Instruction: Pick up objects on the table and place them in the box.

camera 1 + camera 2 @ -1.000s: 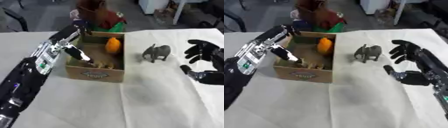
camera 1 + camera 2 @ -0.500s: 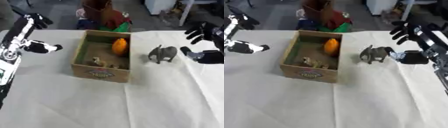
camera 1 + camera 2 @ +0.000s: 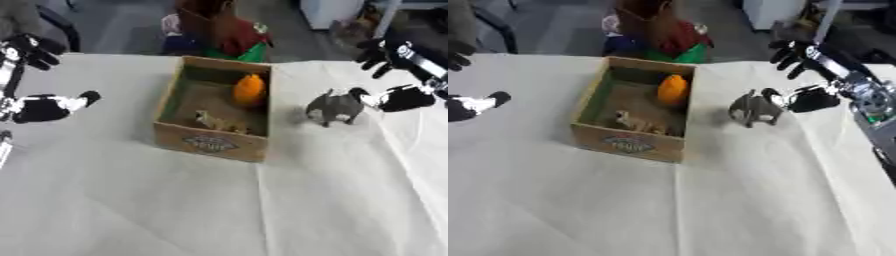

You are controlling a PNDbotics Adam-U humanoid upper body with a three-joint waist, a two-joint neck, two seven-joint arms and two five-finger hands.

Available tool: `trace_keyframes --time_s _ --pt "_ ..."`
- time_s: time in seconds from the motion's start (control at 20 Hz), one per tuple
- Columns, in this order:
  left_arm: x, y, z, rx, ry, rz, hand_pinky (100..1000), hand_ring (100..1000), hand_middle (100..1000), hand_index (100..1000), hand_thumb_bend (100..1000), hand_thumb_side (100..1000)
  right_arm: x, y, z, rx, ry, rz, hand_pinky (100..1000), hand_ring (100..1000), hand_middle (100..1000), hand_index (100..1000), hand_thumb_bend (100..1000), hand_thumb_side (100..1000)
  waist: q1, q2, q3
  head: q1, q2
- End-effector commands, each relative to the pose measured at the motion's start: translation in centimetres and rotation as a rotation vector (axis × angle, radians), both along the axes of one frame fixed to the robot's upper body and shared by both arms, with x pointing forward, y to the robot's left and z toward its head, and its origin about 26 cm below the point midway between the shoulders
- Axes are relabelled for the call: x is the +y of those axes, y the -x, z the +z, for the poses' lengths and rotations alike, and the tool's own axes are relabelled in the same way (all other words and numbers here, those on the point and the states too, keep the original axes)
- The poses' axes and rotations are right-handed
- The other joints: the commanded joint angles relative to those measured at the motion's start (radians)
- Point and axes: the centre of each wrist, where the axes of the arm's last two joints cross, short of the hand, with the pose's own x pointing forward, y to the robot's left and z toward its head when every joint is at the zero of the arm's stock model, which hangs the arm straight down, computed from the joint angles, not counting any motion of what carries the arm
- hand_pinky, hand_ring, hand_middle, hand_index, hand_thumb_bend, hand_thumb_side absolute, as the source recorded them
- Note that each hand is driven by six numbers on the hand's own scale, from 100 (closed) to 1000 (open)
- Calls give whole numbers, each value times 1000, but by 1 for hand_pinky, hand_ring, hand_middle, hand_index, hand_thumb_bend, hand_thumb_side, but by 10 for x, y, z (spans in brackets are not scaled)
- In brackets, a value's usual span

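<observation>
A grey toy elephant stands on the white cloth just right of the cardboard box. Inside the box lie an orange object and a small tan animal figure. My right hand hovers open at the elephant's right side, its thumb tip close to the rump and its fingers spread above; I cannot tell whether it touches. My left hand is open at the left edge, well away from the box.
A brown, red and green heap sits behind the box at the table's far edge. Dark chairs and floor lie beyond. White cloth covers the table.
My left hand has drawn out of the box and gone to the far left. My right hand has moved in beside the elephant. The camera has shifted too.
</observation>
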Motion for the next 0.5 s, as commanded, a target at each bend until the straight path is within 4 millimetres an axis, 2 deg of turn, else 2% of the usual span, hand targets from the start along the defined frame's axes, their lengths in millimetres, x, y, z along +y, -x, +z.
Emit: trace_keyframes --time_s 0.05,0.5 --pt "1 9 12 -34 53 6 630 616 606 688 718 100 -12 -8 -1 28 65 -34 689 788 767 940 316 100 3 -17 7 -9 16" --pt "12 14 5 12 179 -27 625 608 596 686 710 100 -35 -24 -39 149 166 -99 726 821 791 946 309 100 4 -17 16 -19 40"
